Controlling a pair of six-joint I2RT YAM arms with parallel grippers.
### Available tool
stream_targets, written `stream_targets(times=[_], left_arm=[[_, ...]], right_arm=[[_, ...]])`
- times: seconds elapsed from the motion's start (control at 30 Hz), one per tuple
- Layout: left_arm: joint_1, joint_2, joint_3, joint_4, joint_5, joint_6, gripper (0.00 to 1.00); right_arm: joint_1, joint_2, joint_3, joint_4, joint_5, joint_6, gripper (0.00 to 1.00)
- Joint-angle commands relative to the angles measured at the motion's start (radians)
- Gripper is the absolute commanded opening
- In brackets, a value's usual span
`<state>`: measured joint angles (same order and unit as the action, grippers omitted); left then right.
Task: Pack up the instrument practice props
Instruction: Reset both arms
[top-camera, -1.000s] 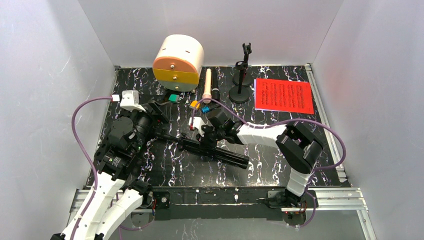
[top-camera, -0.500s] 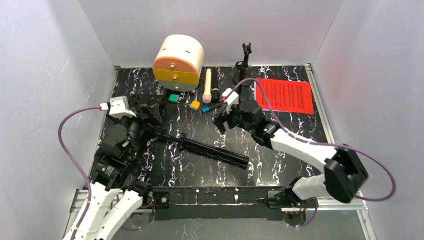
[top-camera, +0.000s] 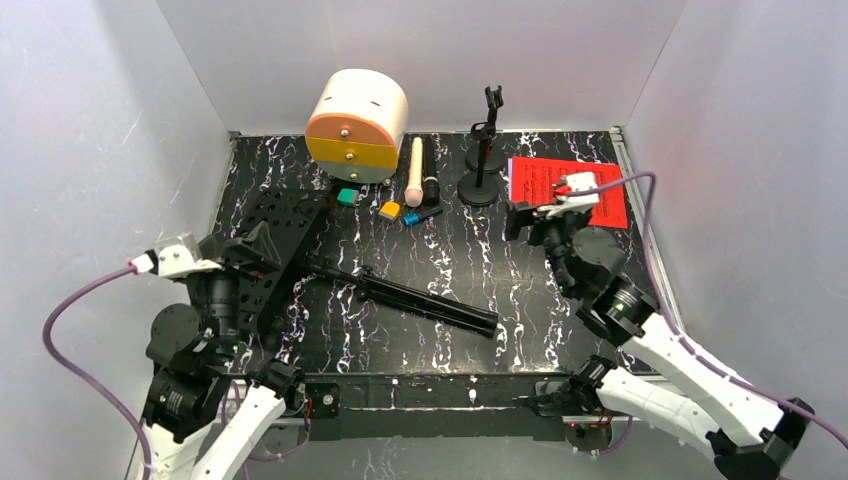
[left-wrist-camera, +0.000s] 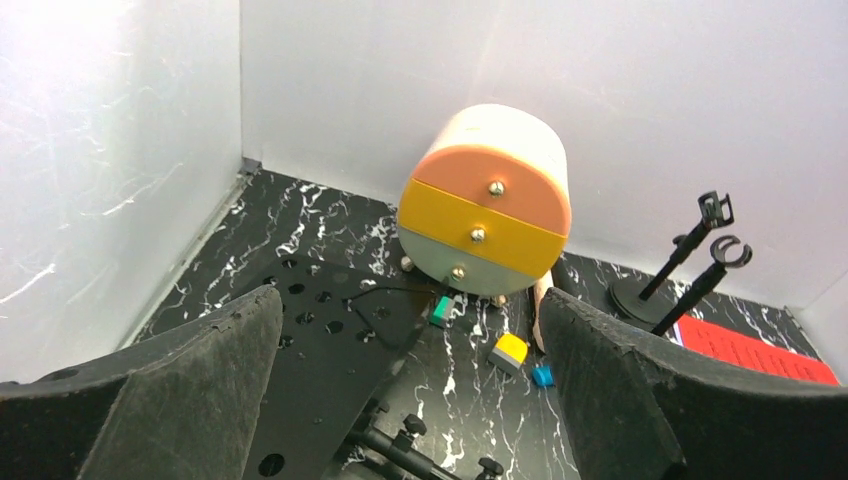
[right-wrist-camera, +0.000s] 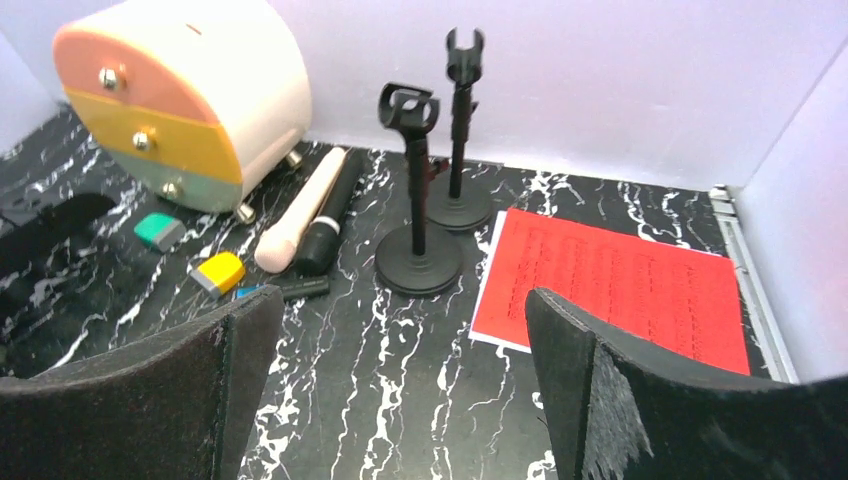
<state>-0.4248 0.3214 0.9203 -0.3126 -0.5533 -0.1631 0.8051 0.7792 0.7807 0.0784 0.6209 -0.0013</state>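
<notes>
As it lies, rack (top-camera: 285, 235) runs diagonally.

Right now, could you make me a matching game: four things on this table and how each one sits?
1 red paper sheet-music page
2 cream tube-shaped microphone
3 black perforated music rack
4 black round-based mic holders

a standing upright
b flat, left side
c flat, far right
d lying beside the round cream drawer box

Pairs: 1c, 2d, 3b, 4a

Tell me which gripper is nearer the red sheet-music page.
Right. Right gripper hovers at the near left corner of the red page; left gripper far left, over the music rack.
</notes>
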Motion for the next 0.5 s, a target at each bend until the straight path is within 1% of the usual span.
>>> stream_targets(times=[0.0, 0.2, 0.47], left_arm=[[0.001, -0.049, 0.027, -0.032, -0.063, 0.034, 0.98], [0.001, -0.138, 0.001, -0.013, -0.101, 0.021, 0.98], [0.001, -0.189, -0.051, 0.018, -0.094, 0.008, 0.98]], right_arm=[[0.003, -0.099, 0.036, -0.070, 0.088, 0.019, 0.99], [0.003, -0.205, 0.025, -0.141, 0.118, 0.015, 0.99], [0.003, -0.313, -0.038, -0.124, 0.124, 0.003, 0.99]])
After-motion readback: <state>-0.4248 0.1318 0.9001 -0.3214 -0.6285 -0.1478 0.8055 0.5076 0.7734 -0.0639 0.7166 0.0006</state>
